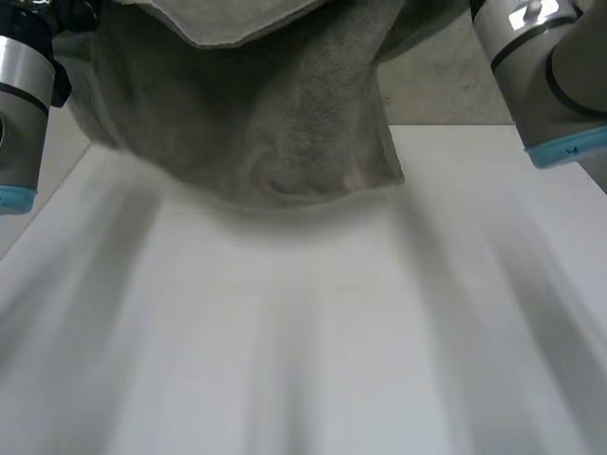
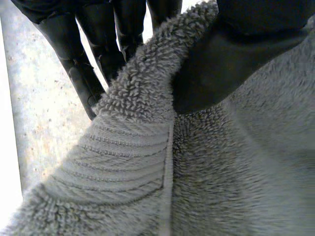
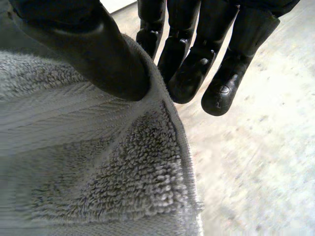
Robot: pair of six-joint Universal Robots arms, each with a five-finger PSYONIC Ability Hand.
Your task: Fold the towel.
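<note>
A grey terry towel (image 1: 275, 123) hangs in the air above the far part of the white table (image 1: 303, 332), its lower edge just over the tabletop. In the left wrist view my left hand (image 2: 236, 64) pinches the towel (image 2: 147, 172) near a banded corner, thumb on the front and fingers (image 2: 83, 73) behind it. My right hand (image 3: 98, 54) presses its thumb on the towel (image 3: 98, 172) at the hem by a corner, with its fingers (image 3: 192, 73) behind the cloth.
My left arm (image 1: 19, 104) and right arm (image 1: 550, 76) flank the hanging towel. Beyond the table's far edge stands a grey speckled wall (image 1: 446, 85), which also shows past the right hand's fingers (image 3: 266, 147).
</note>
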